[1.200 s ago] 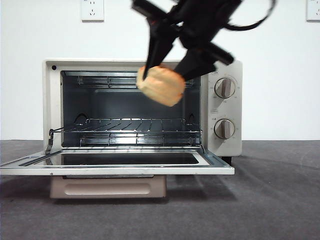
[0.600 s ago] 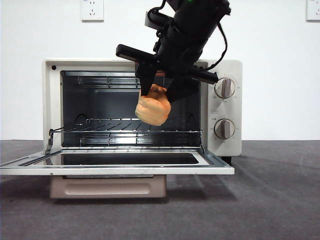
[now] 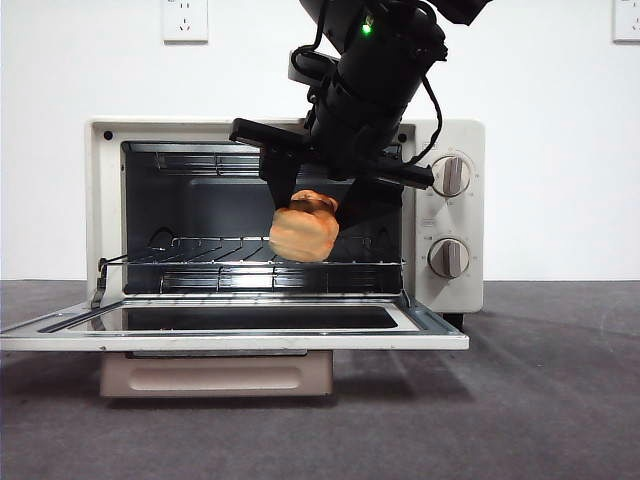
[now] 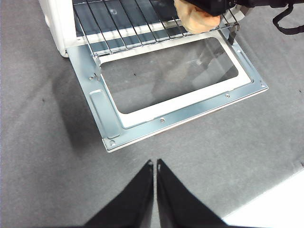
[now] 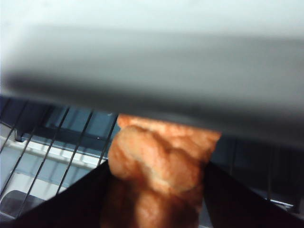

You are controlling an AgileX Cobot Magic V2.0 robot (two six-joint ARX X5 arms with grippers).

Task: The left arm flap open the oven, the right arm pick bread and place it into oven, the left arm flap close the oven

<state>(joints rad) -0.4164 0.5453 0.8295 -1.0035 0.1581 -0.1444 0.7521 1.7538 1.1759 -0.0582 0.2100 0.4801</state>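
So, quick rundown of where things sit:

Oven [image 3: 452,215]: cream-white TOSHIBA-style toaster oven, door [image 4: 171,95] dropped fully flat toward the front; wire rack [image 3: 260,250] showing inside; two knobs on its panel.

Bread [image 3: 304,230]: golden lumpy loaf, in the oven's mouth at the rack; from the front view I can't say whether it's touching the wires or not; in the left wrist view it shows over the rack's front edge [image 4: 197,19].

Right gripper [image 3: 322,205]: reaching down from above into the opening, jaws opening around the bread; the right wrist view shows the loaf [image 5: 159,166] sitting between the two dark jaws, with the oven's top edge blurred right overhead.

Left gripper [image 4: 155,166]: parked well back from the door over the grey table, jaws pressed together, holding nothing.

Step, I'd guess: placing the bread; being released now.

What could go wrong: the arm looks tight under the upper frame, so pushing deeper could knock the oven; letting go this near the rack's front edge could roll the loaf onto the glass door; then closing would squash it.
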